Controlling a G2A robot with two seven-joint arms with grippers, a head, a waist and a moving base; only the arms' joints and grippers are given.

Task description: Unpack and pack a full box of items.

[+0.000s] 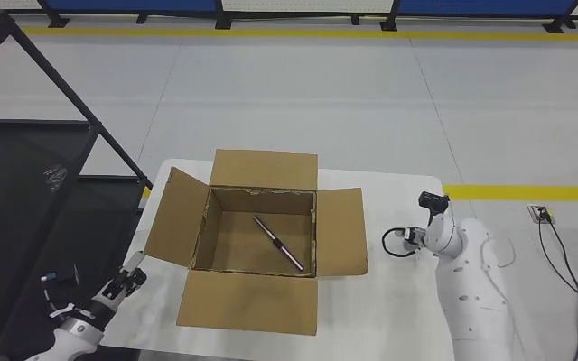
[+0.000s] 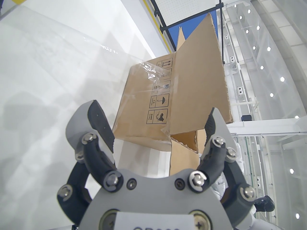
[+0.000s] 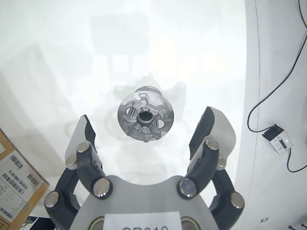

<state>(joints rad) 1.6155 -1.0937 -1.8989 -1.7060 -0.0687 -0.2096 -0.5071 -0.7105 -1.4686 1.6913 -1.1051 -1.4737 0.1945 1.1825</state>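
Two grippers: left gripper (image 2: 154,114), right gripper (image 3: 146,118) both gaping, empty.
Box (image 1: 341,230): sitting open on table (image 1: 388,307), rod (image 1: 277,243) lying inside.
Hub (image 3: 144,120): standing on table under right gripper.

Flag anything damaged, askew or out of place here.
The cardboard box looks worn: crumpled clear tape clings loosely to its outer wall, and a flap edge is ragged. Inside, one thin rod lies diagonally on the bottom. Nothing looks spilled.

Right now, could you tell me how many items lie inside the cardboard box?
1: a thin rod lies diagonally on the floor of the box. Its near wall may hide something small.
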